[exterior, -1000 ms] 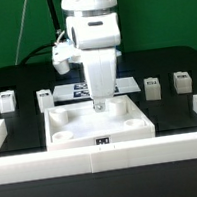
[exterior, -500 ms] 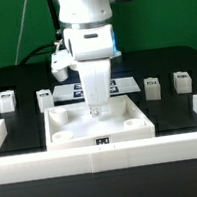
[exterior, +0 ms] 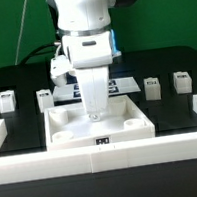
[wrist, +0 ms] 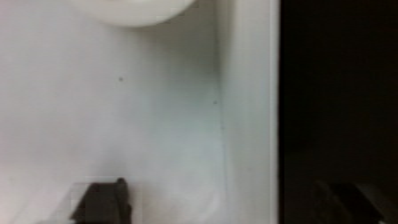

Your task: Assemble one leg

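The big white tray-like part (exterior: pixel 98 127) lies at the front middle of the black table. My gripper (exterior: pixel 92 113) points down at the tray's back part, low over it. In the wrist view the gripper (wrist: pixel 224 204) is open and empty. One dark finger (wrist: pixel 103 202) is over the tray's white surface (wrist: pixel 125 110). The other is barely visible against the dark table. A tray wall runs between them, and a round corner post (wrist: pixel 135 8) shows ahead. Several small white legs stand apart on the table: two to the exterior view's left (exterior: pixel 5 100) (exterior: pixel 44 98), two to the right (exterior: pixel 153 87) (exterior: pixel 181 82).
The marker board (exterior: pixel 73 90) lies behind the tray, partly hidden by the arm. A white raised border (exterior: pixel 105 161) runs along the table's front and sides. A cable hangs behind the arm.
The arm has shifted a little toward the exterior view's left and lowered slightly over the tray. The tray and the legs have not moved.
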